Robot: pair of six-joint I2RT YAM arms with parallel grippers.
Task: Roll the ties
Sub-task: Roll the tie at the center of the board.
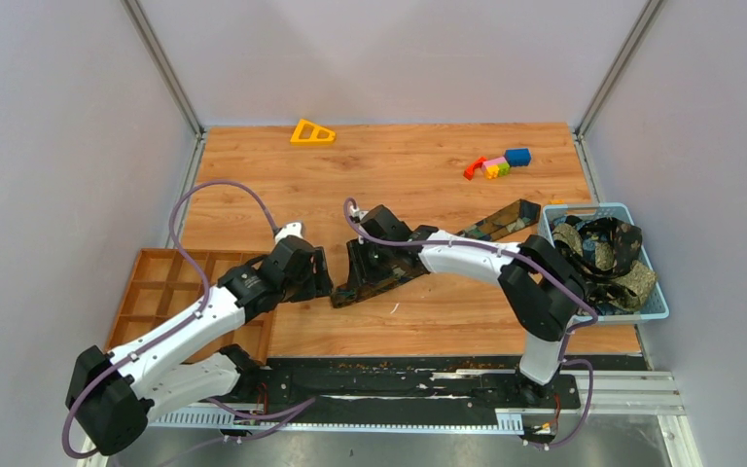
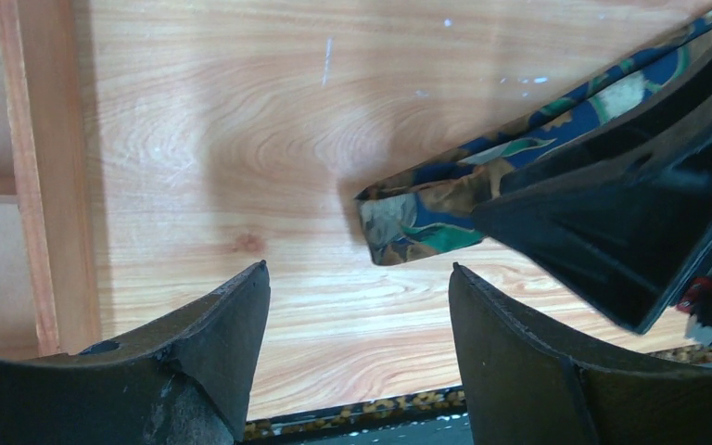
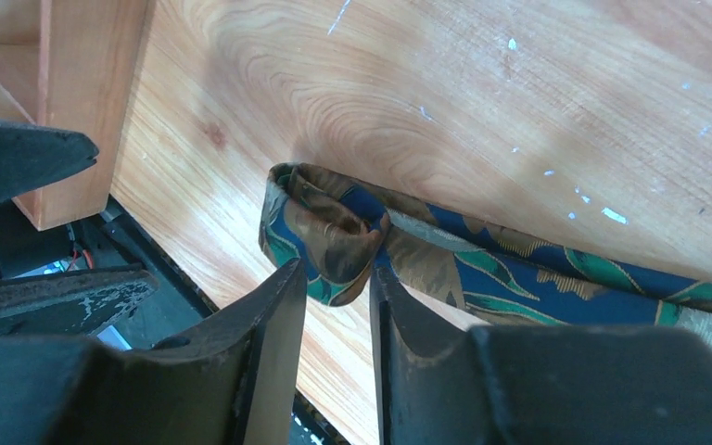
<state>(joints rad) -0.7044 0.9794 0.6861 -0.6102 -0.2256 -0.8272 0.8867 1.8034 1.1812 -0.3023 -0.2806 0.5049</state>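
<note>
Look at your wooden table [image 1: 399, 170]. It is light brown, with little white marks on it. In the middle one tie [image 1: 499, 220] lies flat, running from the centre out toward 2 o'clock (the wider end is out there). Its near end [image 3: 326, 236] is folded over into a small loop that rests on the wood. At 11 o'clock you see a yellow triangle [image 1: 312, 132]. At 1 o'clock sits a little bunch of toy blocks [image 1: 498, 163], touching each other. At 3 o'clock a light blue basket [image 1: 647, 313] stands at the table's edge. At 8 o'clock a brown tray [image 1: 156, 282] with many small boxes lies at the left edge.
</note>
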